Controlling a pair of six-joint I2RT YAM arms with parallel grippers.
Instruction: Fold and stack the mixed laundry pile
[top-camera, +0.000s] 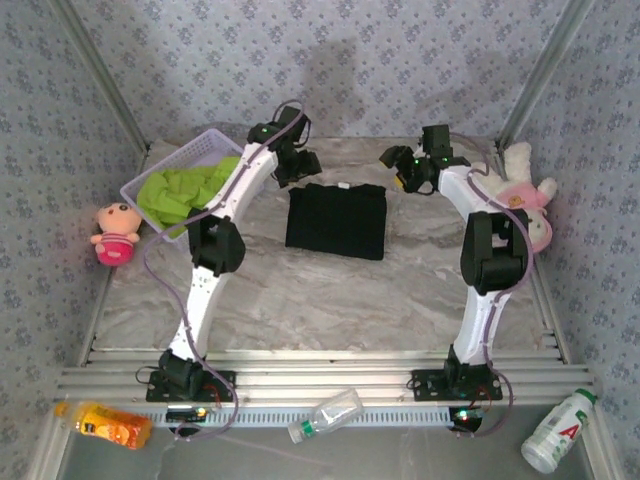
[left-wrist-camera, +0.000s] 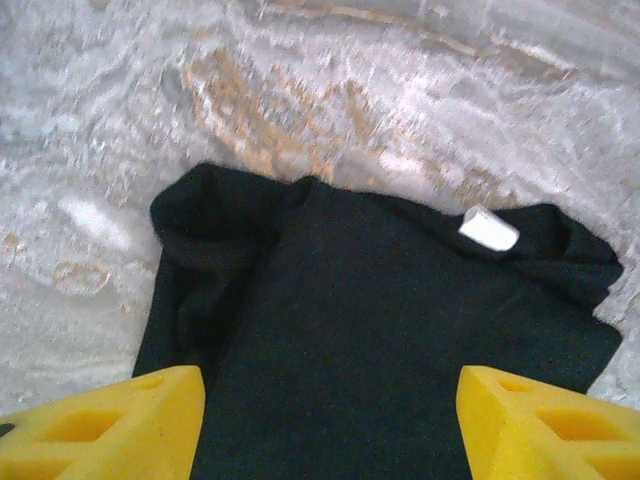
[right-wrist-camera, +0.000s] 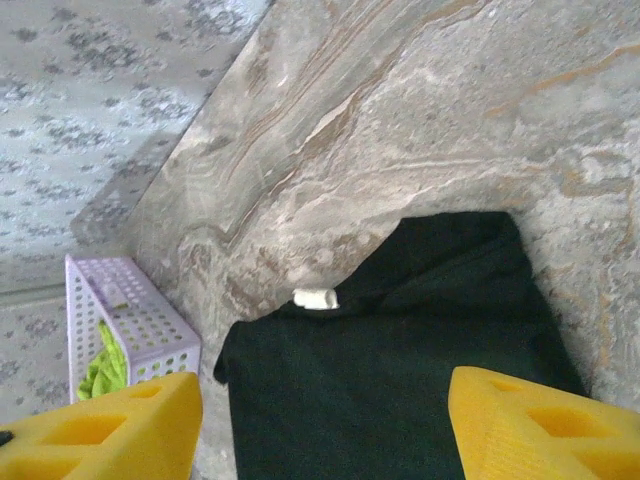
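Both grippers stand wide with nothing between the fingers: the left gripper (left-wrist-camera: 325, 390) above the far left corner of the black T-shirt (top-camera: 336, 220), the right gripper (right-wrist-camera: 322, 385) above its far right. The shirt lies folded flat mid-way across the marble table (top-camera: 300, 300). The lime-green T-shirt (top-camera: 185, 188) lies bunched in the lavender basket (top-camera: 185, 150), far left. A white tag (left-wrist-camera: 488, 228) marks the black shirt's far edge.

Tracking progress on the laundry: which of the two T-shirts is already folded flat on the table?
The black cloth T-shirt, a tidy rectangle on the marble tabletop; the lime-green cloth T-shirt lies crumpled in the lavender plastic basket.
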